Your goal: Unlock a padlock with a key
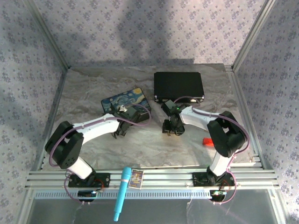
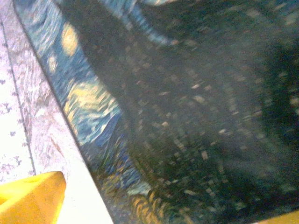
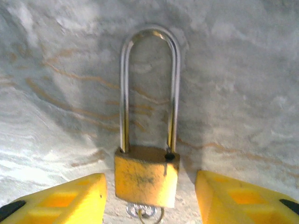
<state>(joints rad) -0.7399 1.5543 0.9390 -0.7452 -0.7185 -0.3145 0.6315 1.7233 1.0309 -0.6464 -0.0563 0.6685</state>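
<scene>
Right gripper [image 3: 149,186], jaws apart, flanks a scuffed brass padlock [image 3: 146,179] with an arched silvery shackle [image 3: 124,93]. I see the left gripper [image 2: 159,205] splayed over a swirl-painted box [image 2: 187,116].

A crinkled, silvery-grey sheet with faint brown veins covers the worktop [image 1: 88,84]. Far of centre lies a flat black case [image 1: 179,85] with silvery fittings on its near edge. Just left of it, across a narrow gap, sits a smaller box [image 1: 124,99] painted with blue and yellow swirls and turned at an angle. The left wrist view gives its painted face close and blurred, dark over most of it. A small red object [image 1: 208,141] lies near the right edge. On the near aluminium rails [image 1: 163,179] rests a teal pen-like stick [image 1: 122,192], with a small printed card [image 1: 136,178] just right of its far end. Floral lilac walls [image 1: 140,28] close three sides.
</scene>
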